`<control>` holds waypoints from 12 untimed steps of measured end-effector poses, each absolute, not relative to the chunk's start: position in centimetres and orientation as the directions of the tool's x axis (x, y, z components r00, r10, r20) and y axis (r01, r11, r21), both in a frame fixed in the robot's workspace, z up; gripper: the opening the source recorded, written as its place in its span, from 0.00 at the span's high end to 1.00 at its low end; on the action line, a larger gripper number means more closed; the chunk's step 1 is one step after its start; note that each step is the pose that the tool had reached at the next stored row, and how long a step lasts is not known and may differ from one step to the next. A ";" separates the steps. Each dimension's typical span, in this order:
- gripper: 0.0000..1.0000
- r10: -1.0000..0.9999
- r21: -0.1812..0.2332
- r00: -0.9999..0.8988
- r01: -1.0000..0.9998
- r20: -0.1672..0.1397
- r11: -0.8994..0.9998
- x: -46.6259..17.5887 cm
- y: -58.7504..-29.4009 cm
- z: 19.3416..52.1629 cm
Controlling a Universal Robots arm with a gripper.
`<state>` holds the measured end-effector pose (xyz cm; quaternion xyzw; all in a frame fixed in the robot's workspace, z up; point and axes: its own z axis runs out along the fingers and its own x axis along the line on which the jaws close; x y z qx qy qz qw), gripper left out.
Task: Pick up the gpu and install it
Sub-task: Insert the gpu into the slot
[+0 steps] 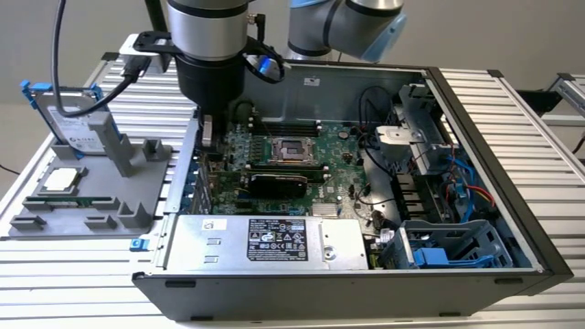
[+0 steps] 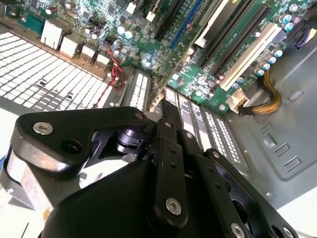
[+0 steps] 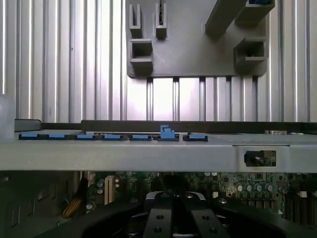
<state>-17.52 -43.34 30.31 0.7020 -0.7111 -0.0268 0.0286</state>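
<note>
The gpu (image 1: pixel 279 182) lies flat-edged on the motherboard in the open computer case, its black cooler showing, just behind the power supply. My gripper (image 1: pixel 208 137) hangs inside the case by the wall on the exterior view's left, a little behind the gpu's bracket end and apart from the cooler. In both wrist views the black fingers (image 2: pixel 166 105) (image 3: pixel 159 198) come together to a thin tip with nothing seen between them. They point at the perforated slot covers (image 2: pixel 139 89) beside the green motherboard (image 2: pixel 198 64). The gpu is hidden in the first wrist view but shows edge-on in the second.
A grey parts holder (image 1: pixel 92 205) outside the case carries a hard drive in a blue frame (image 1: pixel 73 123), a processor (image 1: pixel 60 179) and a memory stick (image 1: pixel 73 202). The power supply (image 1: pixel 265 241), drive cages (image 1: pixel 439 247) and cables (image 1: pixel 384 144) crowd the case. Blue clips (image 3: pixel 168 134) line the case wall.
</note>
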 end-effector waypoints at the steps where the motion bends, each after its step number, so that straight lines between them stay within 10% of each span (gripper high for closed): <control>1: 1.00 -1.000 0.078 -0.013 -0.997 0.003 0.013 -17.6 -43.3 30.3; 12: 1.00 -1.000 0.068 -0.013 -0.998 0.001 0.013 -18.4 -43.1 29.8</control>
